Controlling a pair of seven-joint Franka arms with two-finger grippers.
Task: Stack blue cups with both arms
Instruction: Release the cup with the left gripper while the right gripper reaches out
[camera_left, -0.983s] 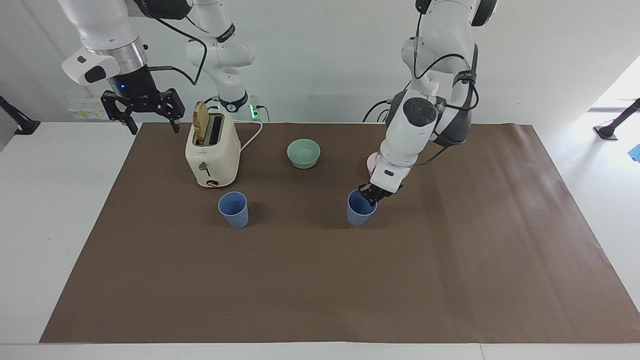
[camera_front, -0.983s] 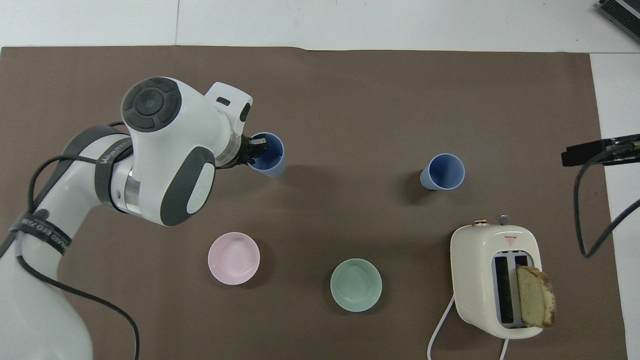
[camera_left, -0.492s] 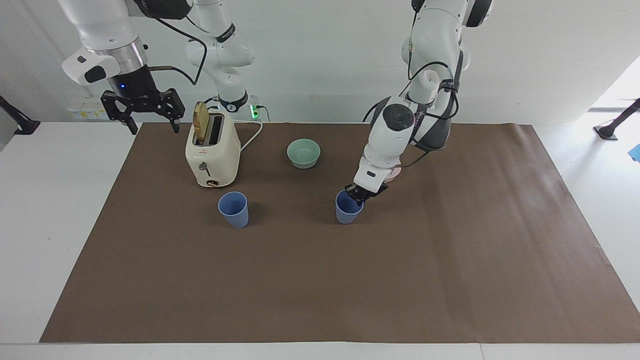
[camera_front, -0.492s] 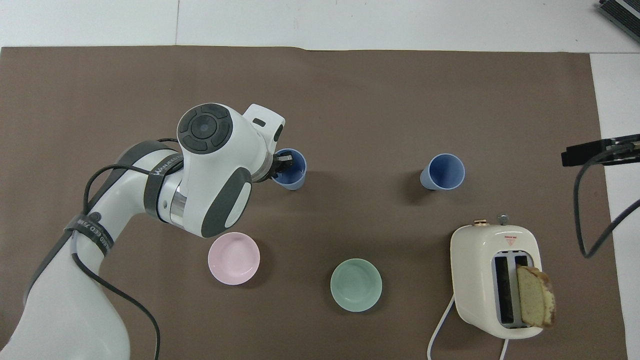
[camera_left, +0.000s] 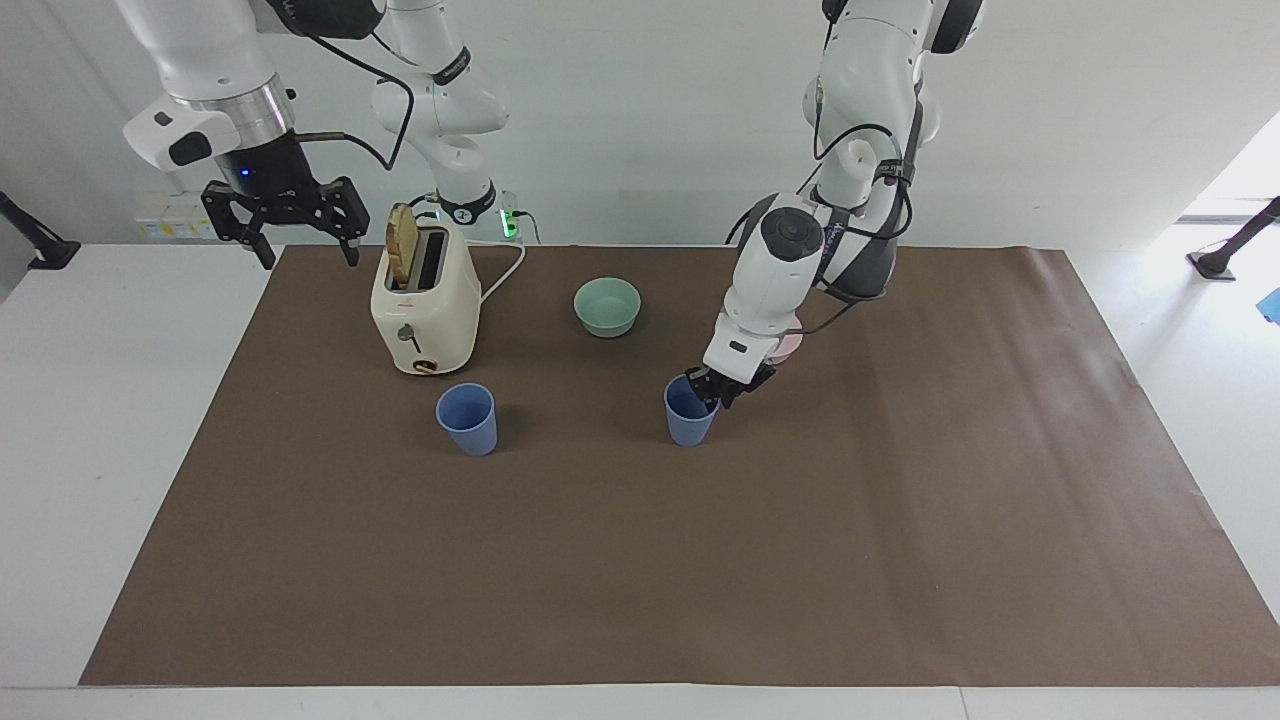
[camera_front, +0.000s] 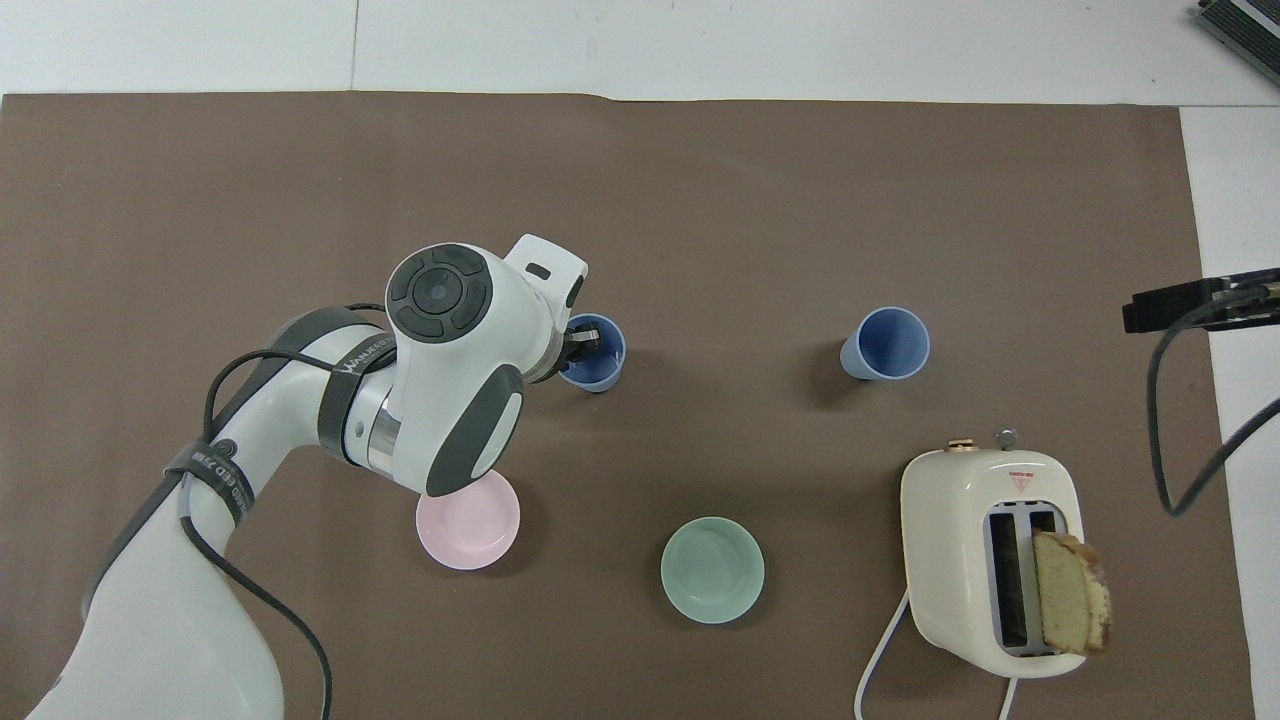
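Two blue cups stand upright on the brown mat that covers the table, open ends up, well apart from each other. One cup sits just in front of the toaster, toward the right arm's end. The other cup is nearer the middle, and the left claw is at its rim on the side toward the robots, with one finger seemingly inside the mouth and one outside the wall. Whether those fingers pinch the wall or have let go of it I cannot tell; the cup's base appears to rest on the mat either way.

A rim grip like this suits a thin tapered cup: it leaves the outside free to slide into, or receive, its twin. Placed toward the centre, this cup looks to be within reach of both arms, which fits a job meant to be shared.

Over the table's edge beside the toaster, the right claw waits up in the air, fingers spread and empty. A slice of bread stands in the toaster slot, and a green bowl and a pink bowl sit nearer the robots, clear of the cups. Nothing is stacked yet.
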